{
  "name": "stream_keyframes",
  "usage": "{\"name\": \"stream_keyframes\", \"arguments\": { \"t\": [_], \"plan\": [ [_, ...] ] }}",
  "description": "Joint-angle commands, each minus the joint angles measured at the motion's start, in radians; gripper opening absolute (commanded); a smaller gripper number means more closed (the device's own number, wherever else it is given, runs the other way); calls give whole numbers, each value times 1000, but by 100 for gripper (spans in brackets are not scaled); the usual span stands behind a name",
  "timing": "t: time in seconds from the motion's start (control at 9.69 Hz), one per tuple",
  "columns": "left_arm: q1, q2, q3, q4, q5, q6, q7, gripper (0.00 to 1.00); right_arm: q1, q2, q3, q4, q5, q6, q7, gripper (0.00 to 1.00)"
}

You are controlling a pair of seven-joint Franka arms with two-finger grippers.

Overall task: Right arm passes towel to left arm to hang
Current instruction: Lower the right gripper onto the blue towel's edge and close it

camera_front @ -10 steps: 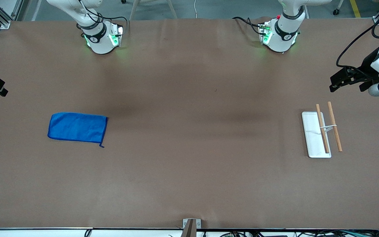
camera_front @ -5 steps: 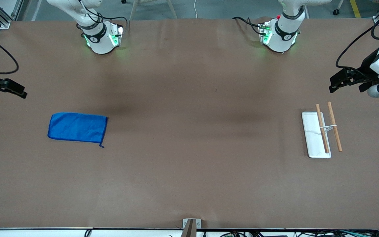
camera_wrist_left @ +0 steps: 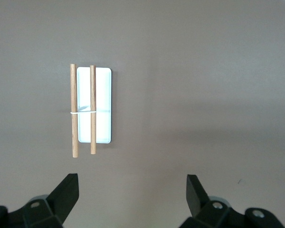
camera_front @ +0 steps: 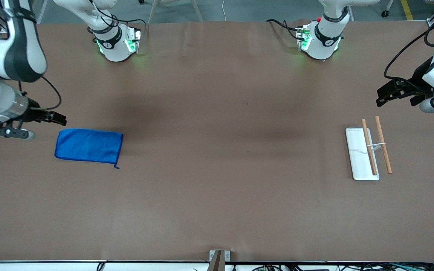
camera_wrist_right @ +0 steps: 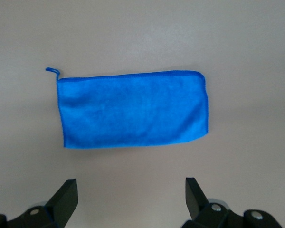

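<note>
The towel (camera_front: 88, 146) lies flat on the table (camera_front: 217, 195), toward the right arm's end, its loop at the corner nearest the front camera. The right gripper (camera_front: 57, 118) hovers over the table just beside the towel, fingers spread, empty. The left gripper (camera_front: 384, 94) waits well apart from the towel, spread, above the table near a rack (camera_front: 367, 152).

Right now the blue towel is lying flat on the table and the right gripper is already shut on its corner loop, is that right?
Not quite. The towel does lie flat on the table, but the right gripper is open and not touching it; it sits beside the towel's edge toward the right arm's end. The right wrist view shows both fingers spread apart, clear of the cloth and its loop.
</note>
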Motion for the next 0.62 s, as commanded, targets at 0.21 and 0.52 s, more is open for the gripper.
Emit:
{"name": "stream_keyframes", "arguments": {
  "t": [0.21,0.52],
  "plan": [
    [4,17,-3,-13,6,-4,-2,100,-44,155,3,-119,-2,281,-84,100],
    [4,17,-3,-13,6,0,0,100,-89,265,3,-184,-2,551,-128,100]
  ]
}}
